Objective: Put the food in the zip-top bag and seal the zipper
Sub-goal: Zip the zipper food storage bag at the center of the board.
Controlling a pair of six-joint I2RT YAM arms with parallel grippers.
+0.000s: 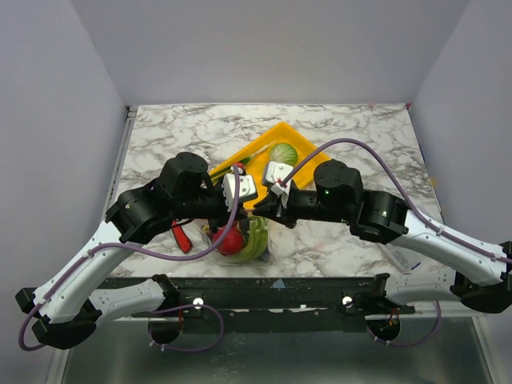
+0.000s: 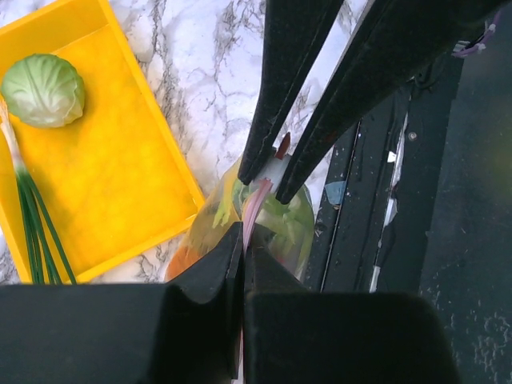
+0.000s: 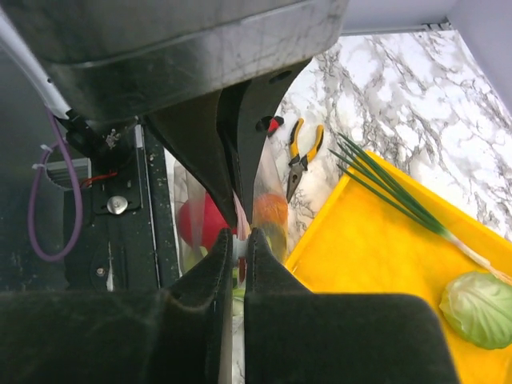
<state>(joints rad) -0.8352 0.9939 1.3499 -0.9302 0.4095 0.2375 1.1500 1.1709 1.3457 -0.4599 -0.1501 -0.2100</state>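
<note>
Your left gripper and right gripper both pinch the pinkish zipper of the clear zip-top bag, which sits at 6 o'clock from the yellow tray. The bag holds a tomato and greens; the tray holds cabbage and green onions. Your right wrist view adds pliers, unseen from the left wrist.

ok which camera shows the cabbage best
Left wrist: the cabbage lies whole and unobstructed in the yellow tray. The top external view shows it small, just beyond the right arm's wrist. The right wrist view catches it at the frame's lower right edge.
</note>
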